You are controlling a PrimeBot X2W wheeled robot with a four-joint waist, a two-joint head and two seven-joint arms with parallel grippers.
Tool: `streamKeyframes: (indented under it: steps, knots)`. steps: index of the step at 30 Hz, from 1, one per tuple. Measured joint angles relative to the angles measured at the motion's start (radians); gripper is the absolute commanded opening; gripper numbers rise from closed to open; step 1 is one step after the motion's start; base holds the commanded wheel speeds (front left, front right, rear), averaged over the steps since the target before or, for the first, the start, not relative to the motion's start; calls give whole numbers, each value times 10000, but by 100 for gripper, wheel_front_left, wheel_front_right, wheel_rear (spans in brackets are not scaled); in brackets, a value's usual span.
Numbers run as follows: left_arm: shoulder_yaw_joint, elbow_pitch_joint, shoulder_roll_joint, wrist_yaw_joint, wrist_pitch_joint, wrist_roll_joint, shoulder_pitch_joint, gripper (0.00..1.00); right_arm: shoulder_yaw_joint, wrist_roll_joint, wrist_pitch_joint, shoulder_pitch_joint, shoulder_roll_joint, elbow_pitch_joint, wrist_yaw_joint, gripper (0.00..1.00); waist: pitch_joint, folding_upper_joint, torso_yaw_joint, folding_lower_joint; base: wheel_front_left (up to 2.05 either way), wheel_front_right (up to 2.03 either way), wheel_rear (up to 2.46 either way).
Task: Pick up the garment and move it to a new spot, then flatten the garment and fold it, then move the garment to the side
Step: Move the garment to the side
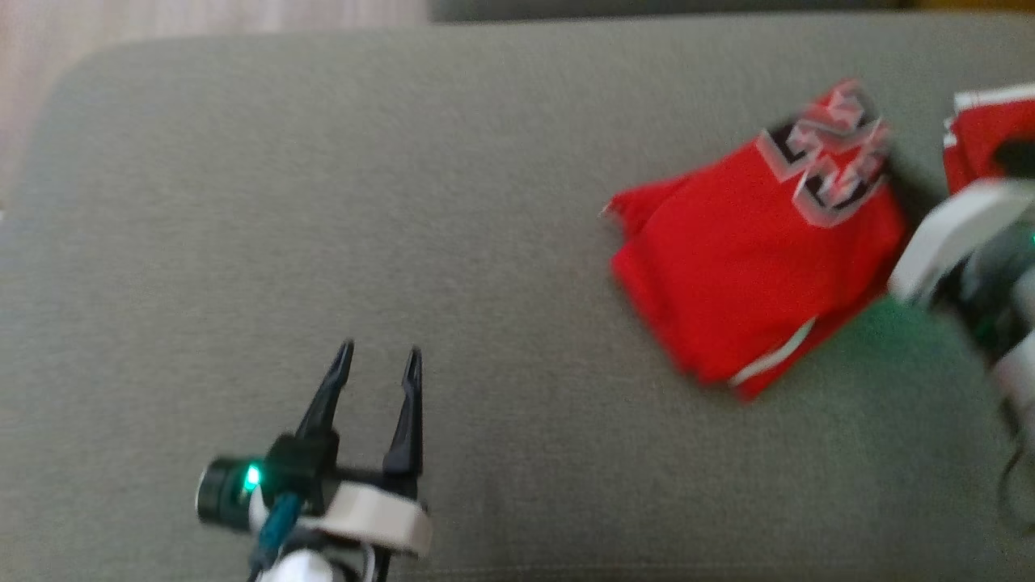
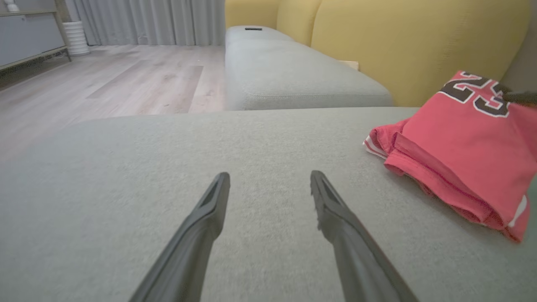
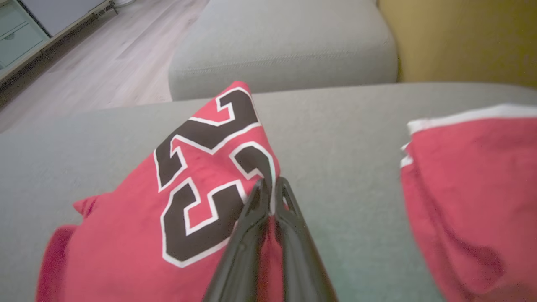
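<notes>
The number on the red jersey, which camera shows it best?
The right wrist view: the black number is close, sharp and nearly whole on the red jersey. The head view shows it small and blurred; the left wrist view shows it far right, partly hidden.

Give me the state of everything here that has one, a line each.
red jersey, folded, on the grey cushion.
right gripper, fingers shut on the red jersey's edge.
left gripper, fingers open, holding nothing.
second red garment, lying apart from the jersey.
</notes>
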Motion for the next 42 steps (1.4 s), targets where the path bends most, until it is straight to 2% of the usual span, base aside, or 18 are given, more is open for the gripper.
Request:
streamKeyframes:
  steps: [4, 11, 22, 23, 24, 29, 34, 42]
  knots:
    - [-144, -46, -10, -54, -2, 12, -730, 100, 58, -121, 201, -1341, -767, -343, 0, 0, 623, 0, -367, 1, 0, 0, 0]
    - [-305, 56, -19, -234, -2, 186, -2038, 100, -134, -305, 435, -2783, -2121, -405, 0, 0, 1956, 0, -980, 2, 0, 0, 0]
    - [-307, 94, -27, -320, -2, 290, -2482, 100, -1264, -997, 523, -3158, -3195, 219, 0, 0, 2696, 0, -1491, 0, 0, 0, 0]
    - [-303, 94, -27, -326, -2, 290, -2483, 100, -1438, -1151, 474, -3168, -3204, 291, 0, 4, 2718, 0, -1504, 0, 0, 0, 0]
    - [-299, 100, -27, -334, -2, 295, -2483, 100, -1561, -1279, 414, -3174, -3193, 364, 0, 100, 2730, 0, -1522, 0, 0, 0, 0]
    - [-303, 221, -27, -416, -2, 349, -2493, 100, -1866, -2176, -326, -3176, -2667, 516, 0, 100, 2563, 0, -1532, 0, 0, 0, 0]
    - [-257, 284, -31, -311, -4, 347, -2476, 100, -1900, -2834, -1135, -2962, -1887, 94, 0, 100, 2140, 0, -1397, -1, 0, 0, 0]
    - [182, 426, -42, 50, -4, -35, -1789, 100, -1381, -2830, -2150, -711, -146, -909, 0, 100, 1017, 0, -949, -1, 0, 0, 0]
